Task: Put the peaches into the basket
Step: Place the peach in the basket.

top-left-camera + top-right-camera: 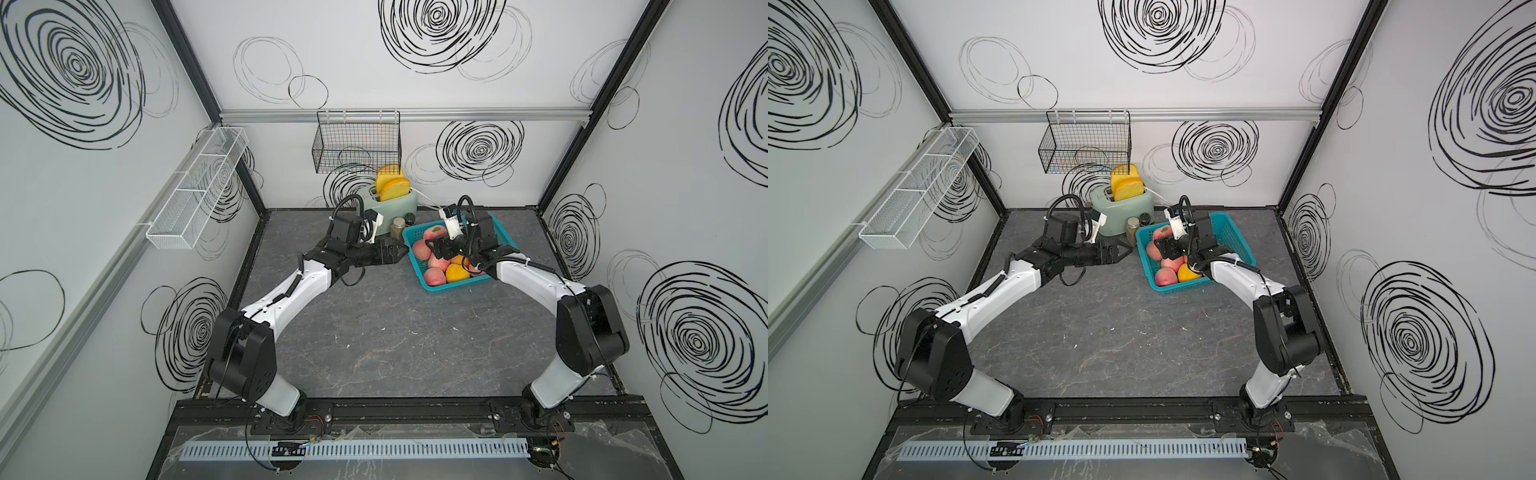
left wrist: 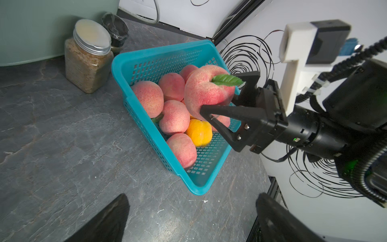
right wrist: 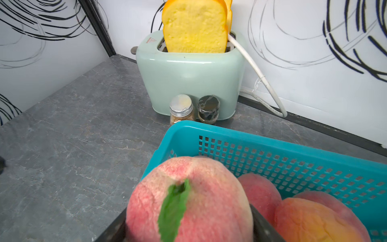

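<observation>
Work surface: grey marble-patterned table (image 1: 395, 332), inside a white enclosure with black scribble marks.
Basket: teal lattice basket (image 2: 159, 50) stands on the table at far right of centre, set at an angle. Its far left corner lies just beside two jars.
Basket contents: peaches (image 2: 176, 117) are piled inside. Most are pink-red, and one yellow-orange peach (image 2: 199, 135) lies toward the near end. A full count is not possible because the right arm covers part of the pile.
Right gripper: right gripper (image 2: 222, 94) reaches in over the basket from the right, with its jaws pinching the held peach (image 3: 209, 188), one finger on each side.
Held peach: pink-red with a green leaf (image 3: 173, 211) on top. It sits above the far left part of the basket, over the pile. Contact with the fruit below cannot be determined.
Left gripper: left gripper (image 1: 1125, 252) is positioned just left of the basket, pointing toward it. Its fingers are spread wide with nothing between them.
Background items: mint-green toaster (image 3: 188, 79) stands at the far wall with yellow bread slices (image 3: 194, 27) upright in its slots. A metal-lidded jar (image 2: 88, 60) and a dark-lidded jar (image 2: 115, 29) stand between the toaster and the basket.
</observation>
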